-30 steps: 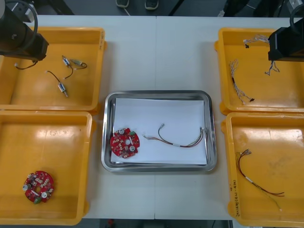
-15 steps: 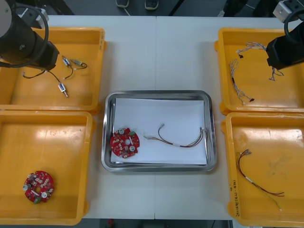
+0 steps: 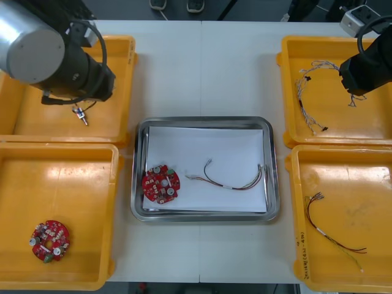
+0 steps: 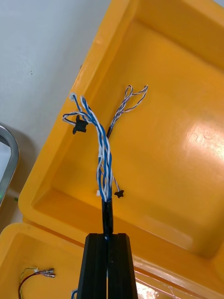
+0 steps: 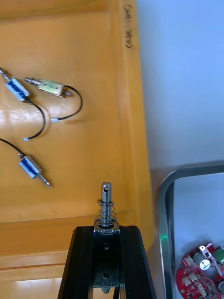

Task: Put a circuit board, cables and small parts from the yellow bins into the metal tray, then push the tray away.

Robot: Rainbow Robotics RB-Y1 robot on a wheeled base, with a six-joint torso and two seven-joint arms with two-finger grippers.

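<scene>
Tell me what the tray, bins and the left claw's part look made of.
Metal tray: probably polished steel, mirror-bright rim. Yellow bins: glossy moulded plastic, by their sheen. Small metal part in the left claw: bright metal, pin with coil spring.

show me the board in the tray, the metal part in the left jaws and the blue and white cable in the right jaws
circuit board (image 3: 161, 185), front view, centre of its red disc
small metal part (image 5: 106, 210), left wrist view, its spring
blue and white cable (image 4: 103, 154), right wrist view, its twisted middle
</scene>
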